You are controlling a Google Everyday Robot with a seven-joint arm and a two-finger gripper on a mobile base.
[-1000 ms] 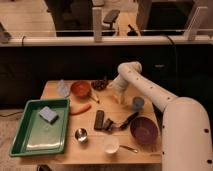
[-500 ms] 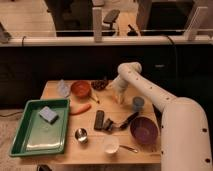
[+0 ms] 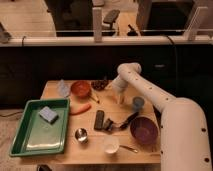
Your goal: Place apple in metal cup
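Observation:
The metal cup (image 3: 81,135) is small and shiny and stands near the table's front edge, right of the green tray (image 3: 20,142). The white arm reaches in from the lower right, bends at the back of the table and points down. My gripper (image 3: 120,98) is low over the table at the back middle, between the orange bowl (image 3: 80,89) and the light blue cup (image 3: 138,103). It is well behind and to the right of the metal cup. The apple does not show; it may be hidden by the gripper.
The tray holds a blue sponge (image 3: 48,114). An orange carrot (image 3: 80,108) lies beside the tray. A dark block (image 3: 99,120), black utensils (image 3: 119,124), a purple bowl (image 3: 144,130) and a white cup (image 3: 111,145) stand around the front. Dark items (image 3: 100,84) lie at the back.

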